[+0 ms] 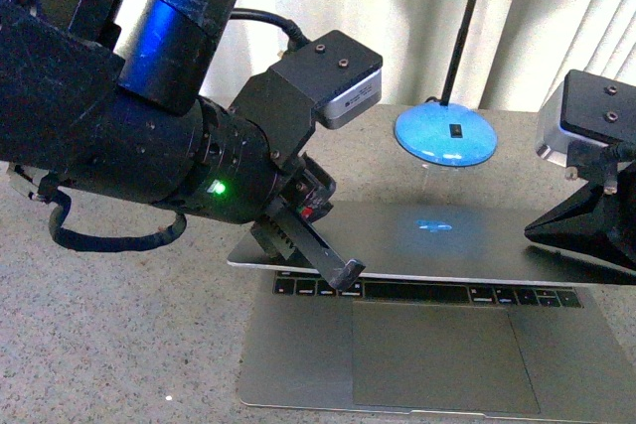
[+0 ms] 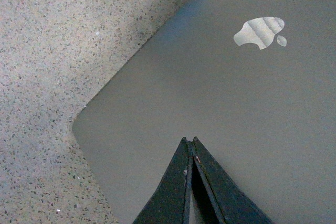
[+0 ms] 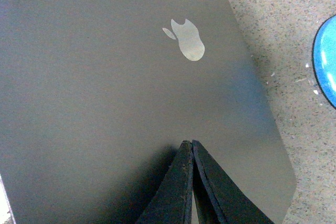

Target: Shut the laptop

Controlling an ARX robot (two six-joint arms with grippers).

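The silver-grey laptop (image 1: 437, 345) lies open on the speckled table, its lid (image 1: 437, 235) tilted partly down over the black keys, a wide gap left. My left gripper (image 1: 350, 270) is shut and is over the lid's left side. My right gripper (image 1: 542, 230) is shut and rests on the lid's right side. In the left wrist view the shut gripper (image 2: 190, 141) points at the lid (image 2: 210, 103) below the apple logo (image 2: 260, 31). In the right wrist view the shut gripper (image 3: 188, 144) sits on the lid (image 3: 105, 103) near its logo (image 3: 187, 40).
A blue round lamp base (image 1: 445, 134) with a thin black pole stands behind the laptop; its edge shows in the right wrist view (image 3: 325, 61). White curtains hang at the back. The speckled tabletop (image 1: 119, 345) lies to the left.
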